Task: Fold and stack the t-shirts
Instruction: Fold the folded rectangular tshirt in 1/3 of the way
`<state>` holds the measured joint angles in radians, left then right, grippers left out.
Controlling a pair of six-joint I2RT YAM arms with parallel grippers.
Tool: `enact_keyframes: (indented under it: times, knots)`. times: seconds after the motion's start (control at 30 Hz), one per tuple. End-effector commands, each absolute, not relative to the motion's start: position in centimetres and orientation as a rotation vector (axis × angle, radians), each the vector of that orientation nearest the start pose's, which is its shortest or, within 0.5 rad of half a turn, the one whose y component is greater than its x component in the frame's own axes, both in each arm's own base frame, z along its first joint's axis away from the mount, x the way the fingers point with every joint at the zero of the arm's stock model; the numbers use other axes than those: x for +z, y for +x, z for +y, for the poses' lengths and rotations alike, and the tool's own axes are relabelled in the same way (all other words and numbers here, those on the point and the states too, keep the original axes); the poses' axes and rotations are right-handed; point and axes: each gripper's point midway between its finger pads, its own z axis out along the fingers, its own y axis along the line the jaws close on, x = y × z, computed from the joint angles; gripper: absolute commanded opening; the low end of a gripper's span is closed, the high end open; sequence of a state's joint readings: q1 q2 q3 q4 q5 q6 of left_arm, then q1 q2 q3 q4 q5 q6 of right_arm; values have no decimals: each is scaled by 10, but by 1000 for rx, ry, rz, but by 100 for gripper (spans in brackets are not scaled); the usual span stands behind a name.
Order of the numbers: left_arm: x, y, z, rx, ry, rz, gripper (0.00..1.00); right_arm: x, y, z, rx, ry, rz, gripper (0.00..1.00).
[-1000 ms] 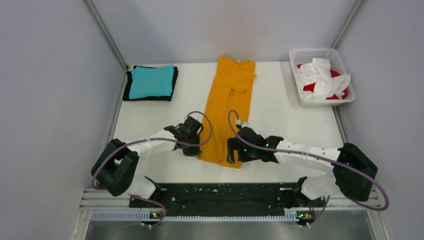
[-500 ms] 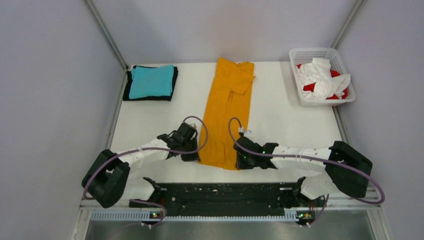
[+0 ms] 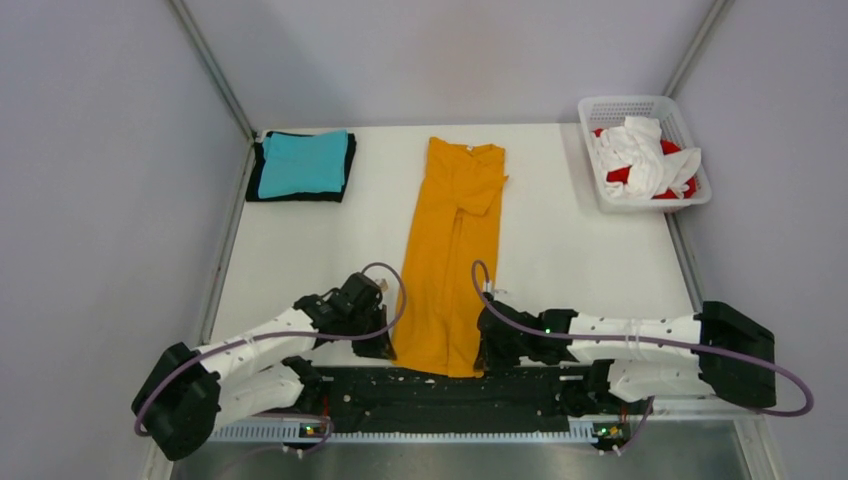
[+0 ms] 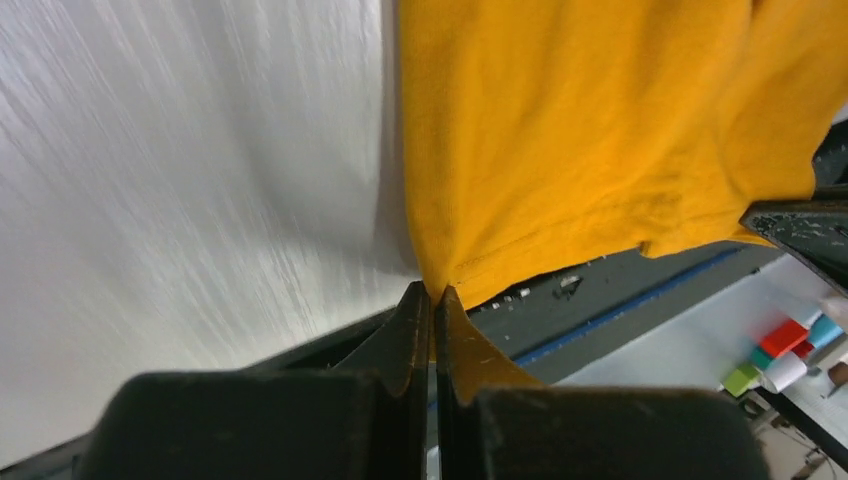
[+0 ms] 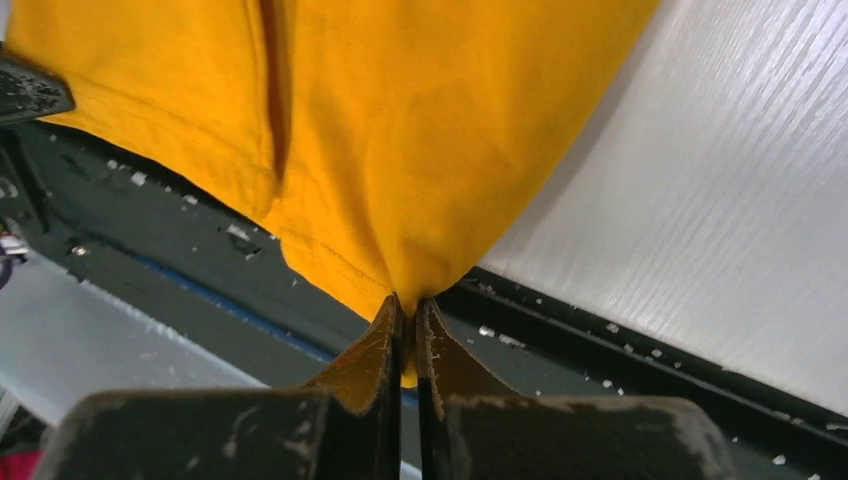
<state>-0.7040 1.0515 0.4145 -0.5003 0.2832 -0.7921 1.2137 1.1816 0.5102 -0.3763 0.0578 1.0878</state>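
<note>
Left gripper [image 4: 432,292] and right gripper [image 5: 408,302], both tight on orange-yellow t-shirt [image 3: 450,250] hem, seemingly past white table [image 3: 300,250] edge.

From above and behind the arms, the overhead camera looks down and forward across the whole table [image 3: 560,240], far enough back to take in both side walls. Each wrist camera sits close behind its claw, sighting along the fingers.

The left gripper [image 4: 432,300] has the table to its left, and the right gripper [image 5: 408,305] has the table to its right. Beyond both sets of tips runs the black base rail [image 4: 600,290].

All three views share the near hem of the orange-yellow t-shirt [image 3: 445,300], pinched at each claw's tips. The wrist views see it very close, from opposite corners.
</note>
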Motion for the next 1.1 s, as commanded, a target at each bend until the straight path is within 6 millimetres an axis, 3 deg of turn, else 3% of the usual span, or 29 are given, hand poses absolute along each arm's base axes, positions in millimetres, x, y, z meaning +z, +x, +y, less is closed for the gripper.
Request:
enact_keyframes:
  times: [0.0, 0.17, 0.43, 0.8, 1.07]
  knots:
    - [42, 86, -190, -840, -37, 2925, 0, 48, 55, 258, 755, -121, 2807, 0]
    - [81, 119, -211, -899, 59, 2756, 0, 74, 83, 266, 730, -142, 2686, 0]
    - [130, 223, -239, -745, 47, 2489, 0, 109, 172, 270, 676, -88, 2466, 0]
    - [142, 325, -246, -559, -16, 2430, 0, 139, 270, 251, 611, -27, 2310, 0]
    - [138, 378, -242, -453, -44, 2409, 0, 139, 318, 234, 568, -8, 2277, 0]
